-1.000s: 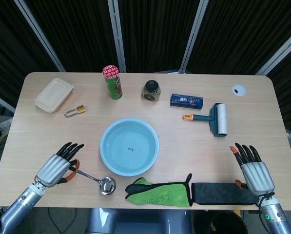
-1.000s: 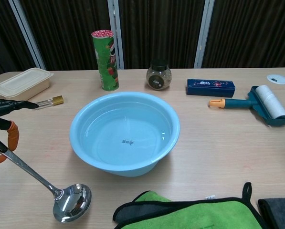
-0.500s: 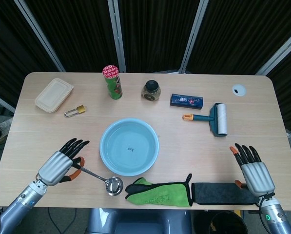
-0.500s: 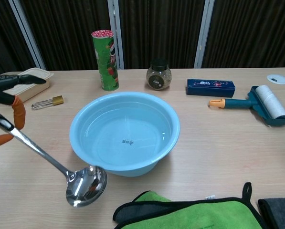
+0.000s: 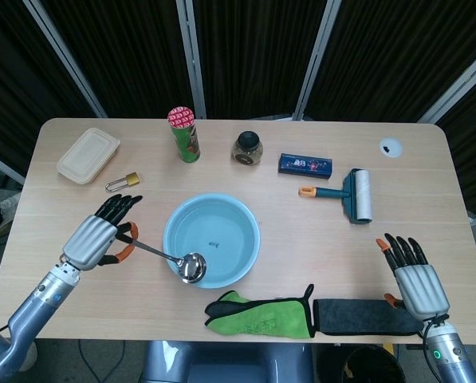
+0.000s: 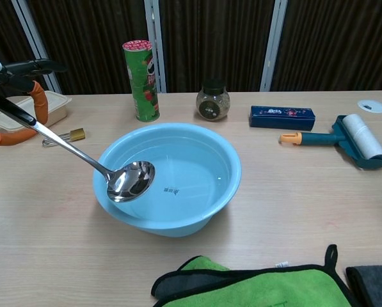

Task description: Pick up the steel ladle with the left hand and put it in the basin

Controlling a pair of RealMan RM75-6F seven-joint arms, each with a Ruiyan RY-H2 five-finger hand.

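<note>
We hold the steel ladle (image 5: 167, 254) by its handle in our left hand (image 5: 99, 242), at 9 o'clock of the light blue basin (image 5: 245, 223). Its bowl hangs over the inside of the basin near 7 o'clock, clear of the table (image 5: 317, 239); in the chest view it sits above the near-left wall. Our right hand (image 5: 417, 282) lies at 4 o'clock, fingers spread, holding nothing, beside the grey cloth (image 5: 353, 317).

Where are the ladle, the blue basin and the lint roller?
ladle (image 6: 130, 180), chest view, on its bowl.
blue basin (image 5: 245, 226), head view, on its right rim.
lint roller (image 5: 363, 194), head view, on its white roll.
</note>
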